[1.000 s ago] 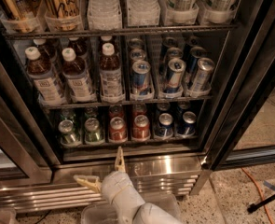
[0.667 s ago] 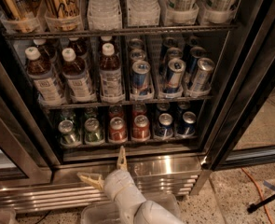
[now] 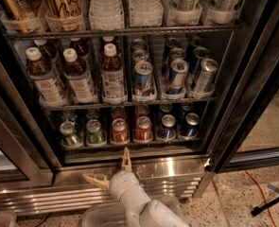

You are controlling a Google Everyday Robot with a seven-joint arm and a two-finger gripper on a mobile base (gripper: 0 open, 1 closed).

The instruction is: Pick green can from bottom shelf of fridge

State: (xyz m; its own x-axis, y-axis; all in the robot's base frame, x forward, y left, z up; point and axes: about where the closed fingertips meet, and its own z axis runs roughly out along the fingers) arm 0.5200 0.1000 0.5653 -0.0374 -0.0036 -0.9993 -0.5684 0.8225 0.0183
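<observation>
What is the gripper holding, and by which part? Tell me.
Nothing. The gripper hangs open before the steel base, below the bottom shelf, clear of the green can.

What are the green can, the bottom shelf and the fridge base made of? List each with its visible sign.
Green can: likely aluminium, with a glossy green wall and a silvery top.
Bottom shelf: looks like dark coated wire, with a thin front rail.
Fridge base: apparently stainless steel, with bright louvres that show reflections.
The hand, open, hovers in front of that base, below the shelf.
</observation>
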